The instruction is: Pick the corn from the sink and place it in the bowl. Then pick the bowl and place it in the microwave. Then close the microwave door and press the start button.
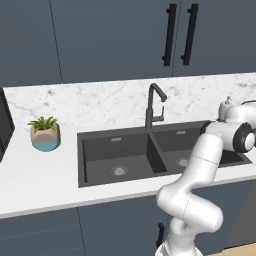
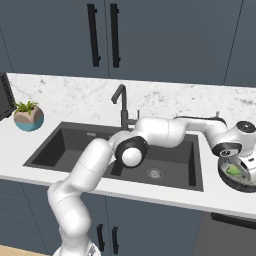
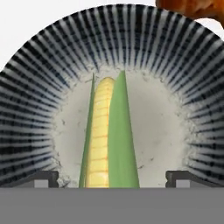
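Note:
The corn [image 3: 105, 135], a yellow cob with green husk, lies on the pale floor of the ribbed dark bowl [image 3: 39, 96]. My gripper [image 3: 112, 177] hangs right above it, open, and its fingertips [image 3: 43, 178] stand wide apart on either side of the cob without touching it. In the right base view the bowl [image 2: 227, 179] sits on the counter right of the sink [image 2: 65, 145], under my hand [image 2: 246, 167]. Both basins of the sink [image 1: 100, 150] hold nothing. A dark edge at the far left [image 1: 4, 125] looks like the microwave.
A tall black faucet [image 1: 155, 105] rises behind the sink. A potted plant [image 1: 45, 134] stands on the counter to its left. An orange-brown object [image 3: 192, 6] lies just beyond the bowl's rim. Dark wall cabinets with black handles [image 2: 102, 35] hang above.

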